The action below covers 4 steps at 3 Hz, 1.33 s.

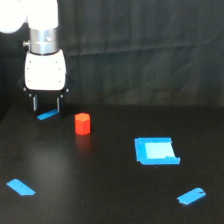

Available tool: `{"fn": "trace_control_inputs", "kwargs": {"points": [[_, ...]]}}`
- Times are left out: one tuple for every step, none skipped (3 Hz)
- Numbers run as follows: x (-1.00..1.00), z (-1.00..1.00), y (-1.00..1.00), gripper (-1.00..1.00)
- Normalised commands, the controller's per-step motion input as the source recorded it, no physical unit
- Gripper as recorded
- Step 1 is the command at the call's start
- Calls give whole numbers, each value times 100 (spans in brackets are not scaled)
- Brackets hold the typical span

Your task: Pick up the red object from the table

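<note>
Standing upright: faceted red object (82, 124).

1. The surface (110, 200) is wide, flat and matte black.
2. The red object (82, 123), a short upright cylinder, stands on it toward the exterior view's left, with a faint reflection below it.
3. A blue square patch (156, 150) lies right of centre.
4. 3 blue tape strips lie well apart: 1 far left near the red object (47, 115), 1 at lower left (20, 187), 1 at lower right (191, 196).
</note>
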Motion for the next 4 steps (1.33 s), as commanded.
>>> {"fn": "trace_control_inputs", "kwargs": {"points": [[6,-3,1,100],[54,-12,-11,92],[80,-2,-29,84],[95,-6,-30,100]]}}
